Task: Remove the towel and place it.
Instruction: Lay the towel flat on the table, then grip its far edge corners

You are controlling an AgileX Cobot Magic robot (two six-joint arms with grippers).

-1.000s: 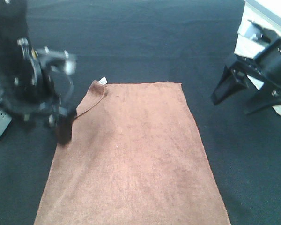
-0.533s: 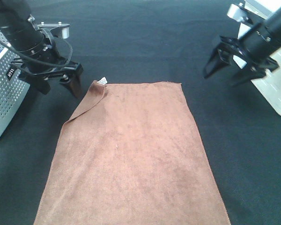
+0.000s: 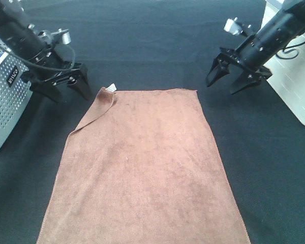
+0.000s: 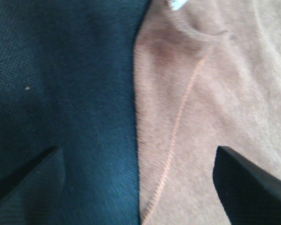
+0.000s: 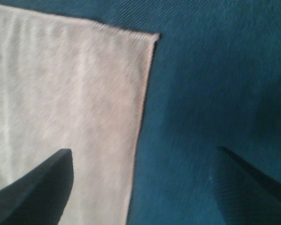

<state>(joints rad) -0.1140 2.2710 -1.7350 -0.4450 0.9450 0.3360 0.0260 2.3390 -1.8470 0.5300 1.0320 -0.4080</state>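
Your left gripper [image 3: 67, 92] at ten o'clock and right gripper [image 3: 222, 86] at two o'clock both gape empty near the towel [image 3: 142, 162], which lies spread out, not yet grasped

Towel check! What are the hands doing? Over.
Left hand open, by the folded corner. Right hand open, near the other far corner. Towel flat, not held. Nothing on it.

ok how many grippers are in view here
2: the left gripper, open beside the folded far-left corner of the towel; the right gripper, open off its far-right corner. Neither holds it.
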